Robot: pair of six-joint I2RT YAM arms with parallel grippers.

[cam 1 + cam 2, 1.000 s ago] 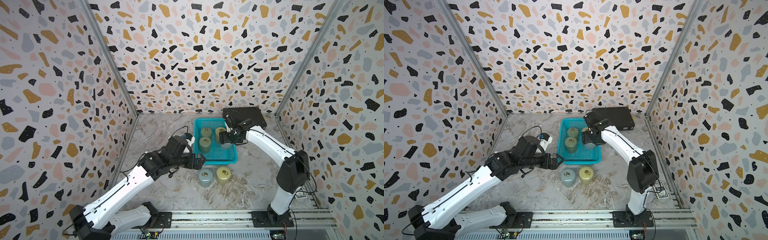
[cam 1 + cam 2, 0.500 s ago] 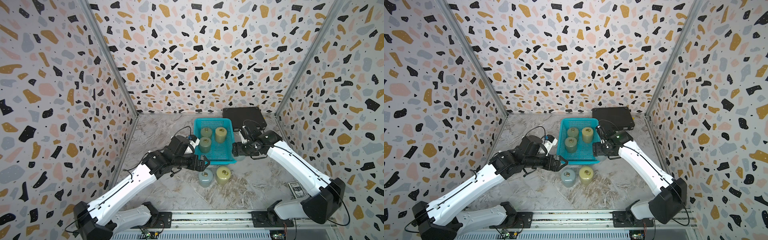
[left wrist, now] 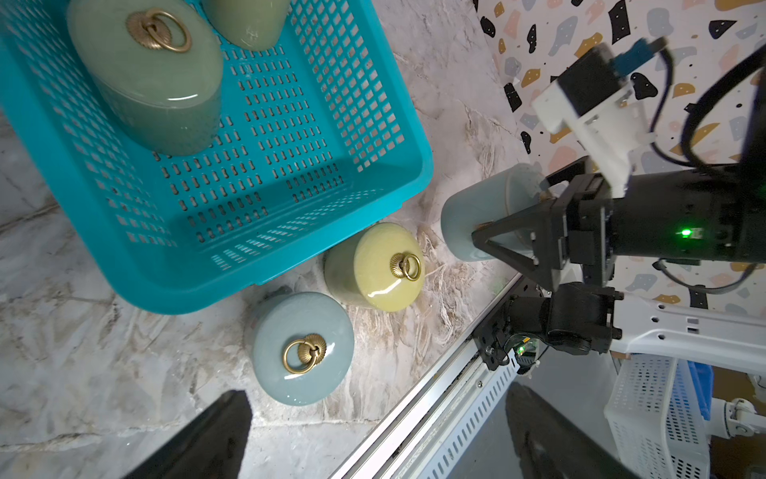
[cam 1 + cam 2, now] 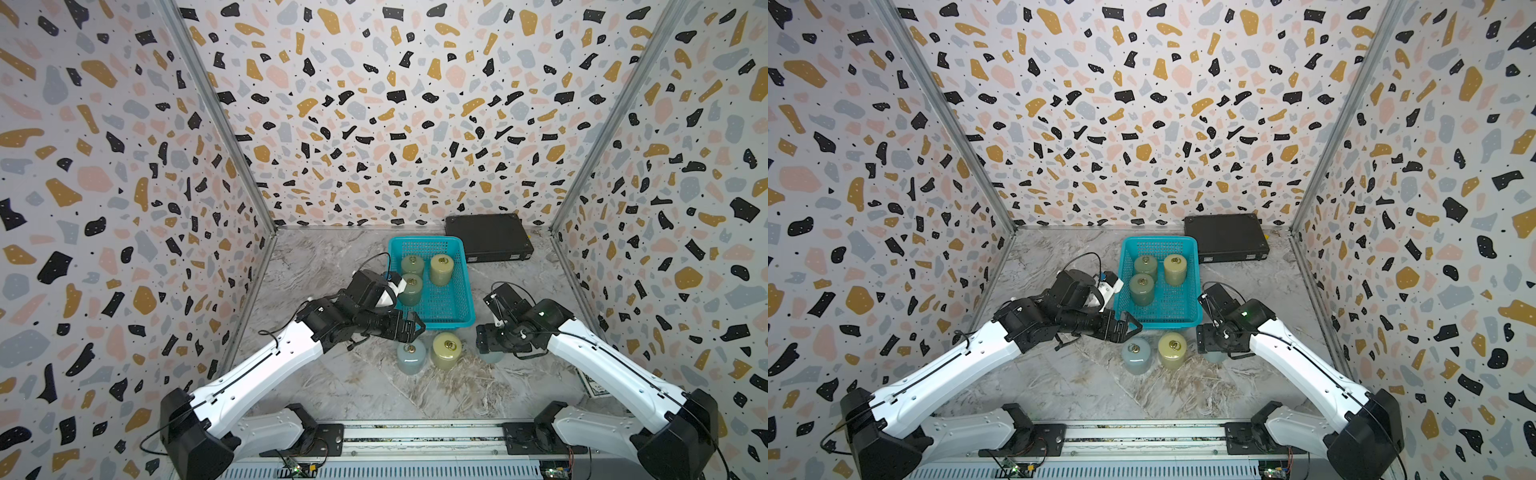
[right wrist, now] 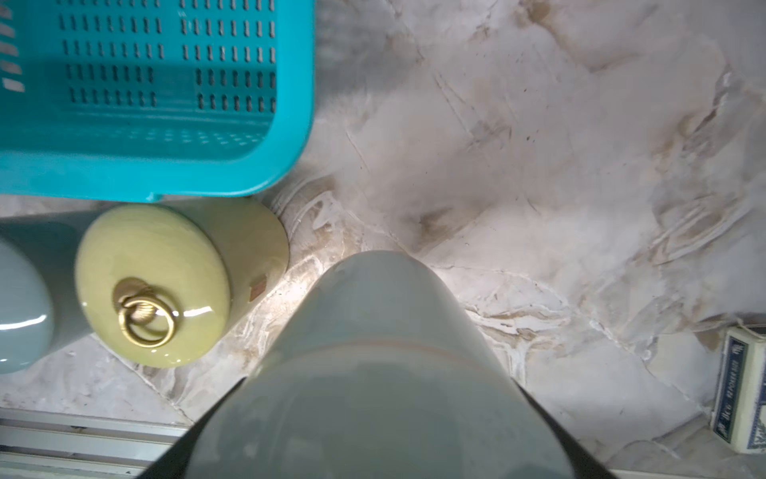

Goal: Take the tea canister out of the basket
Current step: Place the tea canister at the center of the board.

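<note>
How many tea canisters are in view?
6. In the basket: two green canisters, one yellow canister. Before it on the table: blue canister, yellow one. The right gripper holds a grey canister.

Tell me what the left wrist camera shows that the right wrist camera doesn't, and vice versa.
Only the left wrist view: a green canister inside the basket, and the right gripper seen from outside, shut on a grey-blue canister. Only the right wrist view: a blue-patterned card box. Both: the basket's corner, the yellow canister beside it, and that held canister.
</note>
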